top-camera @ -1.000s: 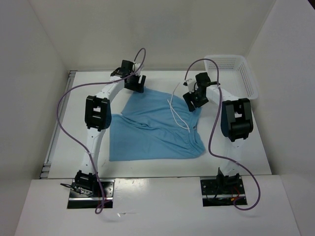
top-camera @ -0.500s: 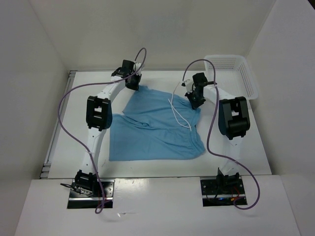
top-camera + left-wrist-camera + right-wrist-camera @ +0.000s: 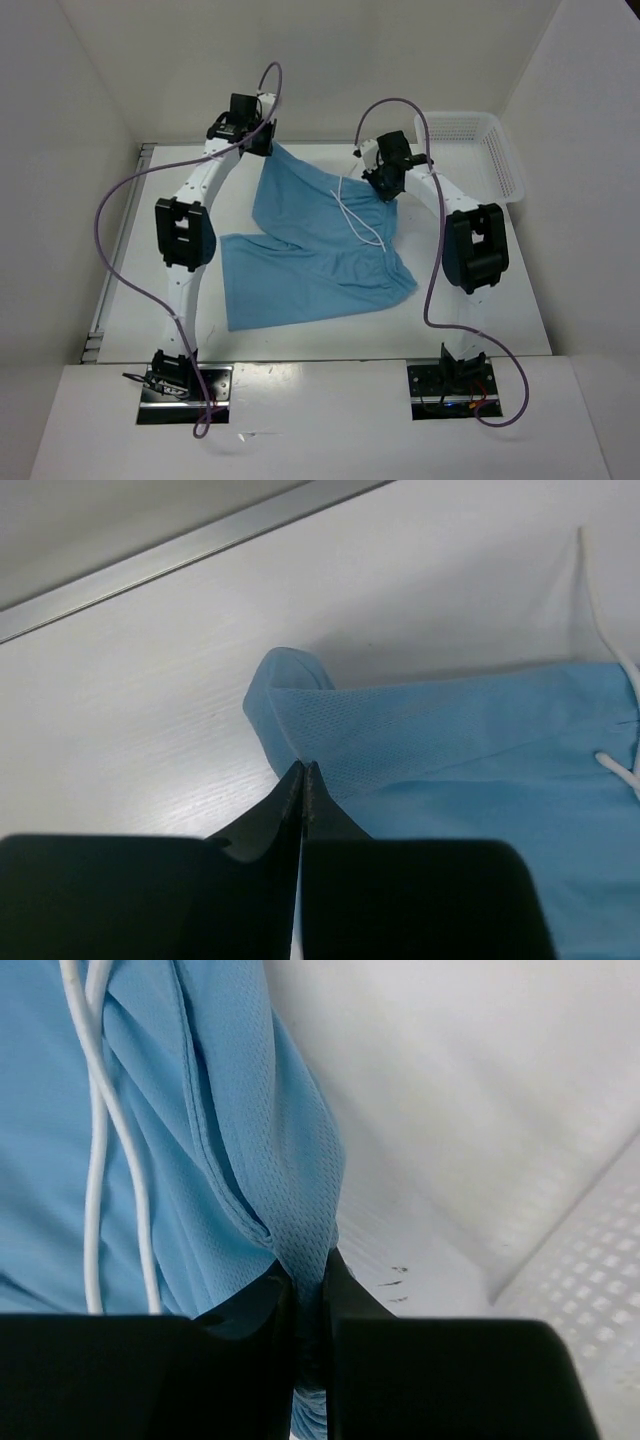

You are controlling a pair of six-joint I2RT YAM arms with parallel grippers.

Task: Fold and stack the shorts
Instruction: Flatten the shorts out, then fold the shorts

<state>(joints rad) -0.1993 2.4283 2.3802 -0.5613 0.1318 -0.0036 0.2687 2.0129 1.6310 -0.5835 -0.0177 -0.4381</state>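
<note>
The light blue shorts (image 3: 310, 260) lie spread on the white table, their far edge raised off the surface. My left gripper (image 3: 262, 146) is shut on the far left corner; in the left wrist view the fingertips (image 3: 302, 771) pinch the thin folded hem of the shorts (image 3: 470, 770). Over at the far right corner, my right gripper (image 3: 385, 187) is shut with a bunch of shorts fabric (image 3: 220, 1110) wedged between its jaws (image 3: 308, 1265). A white drawstring (image 3: 356, 216) trails across the cloth and hangs down in the right wrist view (image 3: 100, 1110).
A white mesh basket (image 3: 482, 150) stands at the back right corner, its wall close by in the right wrist view (image 3: 585, 1250). White enclosure walls surround the table (image 3: 130, 250). A metal strip (image 3: 180, 552) runs along the far edge.
Both grippers have closed on the far edge of the shorts and risen toward the back wall. The far corners have lifted and the cloth has drawn slightly away from the front.
</note>
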